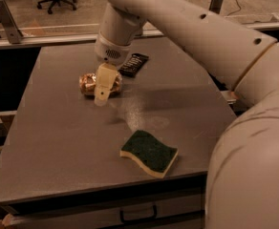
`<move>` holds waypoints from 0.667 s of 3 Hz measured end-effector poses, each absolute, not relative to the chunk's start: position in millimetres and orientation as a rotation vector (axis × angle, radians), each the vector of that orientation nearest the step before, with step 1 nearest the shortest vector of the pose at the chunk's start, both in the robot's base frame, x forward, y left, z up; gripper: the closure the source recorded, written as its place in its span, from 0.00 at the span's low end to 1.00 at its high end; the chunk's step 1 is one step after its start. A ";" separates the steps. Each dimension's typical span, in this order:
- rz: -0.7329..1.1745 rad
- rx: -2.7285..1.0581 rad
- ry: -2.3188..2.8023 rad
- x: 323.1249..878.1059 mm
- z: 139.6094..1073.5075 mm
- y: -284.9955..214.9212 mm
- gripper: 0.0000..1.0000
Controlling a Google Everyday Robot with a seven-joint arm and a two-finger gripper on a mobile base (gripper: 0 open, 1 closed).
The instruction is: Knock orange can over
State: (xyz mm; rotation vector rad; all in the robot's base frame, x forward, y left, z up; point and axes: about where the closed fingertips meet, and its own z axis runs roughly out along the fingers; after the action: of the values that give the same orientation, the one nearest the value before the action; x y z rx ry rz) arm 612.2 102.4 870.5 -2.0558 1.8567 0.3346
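Lying seemingly sideways, shiny orange can (87,83) sits behind end effector (101,96).

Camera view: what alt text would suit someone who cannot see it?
An orange can lies on its side on a grey table, with the robot's gripper partly hiding it. A black wrapper lies behind; a green-topped sponge sits near the front edge.

The orange can (87,84) lies on its side, partly behind the claw (101,96).
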 end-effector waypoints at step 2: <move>0.581 -1.585 1.677 643.4 929.0 9.8 0.00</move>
State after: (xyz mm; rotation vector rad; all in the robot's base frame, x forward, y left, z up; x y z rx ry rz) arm 643.4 9.8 929.0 -1.5854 1.6775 0.5806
